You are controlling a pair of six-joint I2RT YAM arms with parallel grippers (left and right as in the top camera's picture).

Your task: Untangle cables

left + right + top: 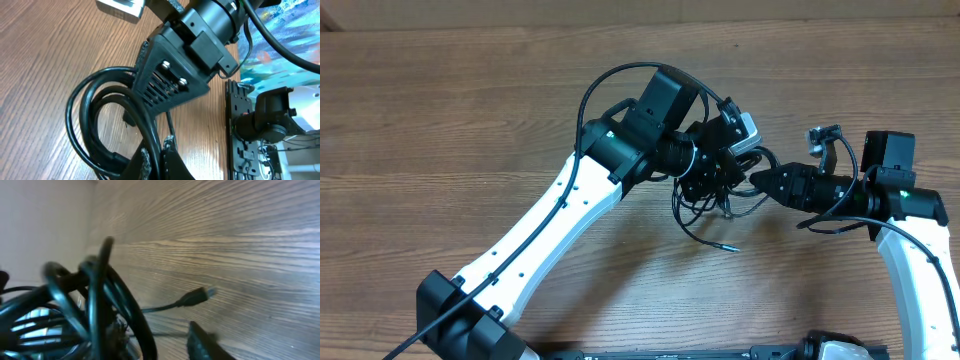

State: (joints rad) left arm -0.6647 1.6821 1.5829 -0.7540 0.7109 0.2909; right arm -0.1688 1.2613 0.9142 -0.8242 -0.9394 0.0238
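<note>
A tangle of black cables (705, 200) hangs above the table's middle, with loops showing in the left wrist view (87, 115) and the right wrist view (125, 305). My left gripper (708, 178) is on top of the tangle; its jaws (161, 155) are shut on a thin black cable strand. My right gripper (752, 181) comes in from the right and reaches the tangle's edge. Its jaws (160, 340) are open, with a thick cable loop just inside the left finger. One thin cable ends in a free plug (729, 247) hanging above the table (197, 296).
A small white-grey block, my left wrist camera, sits just behind the tangle. A thin black cable of the left arm arcs above it (620, 75). The wooden table (440, 120) extends all round.
</note>
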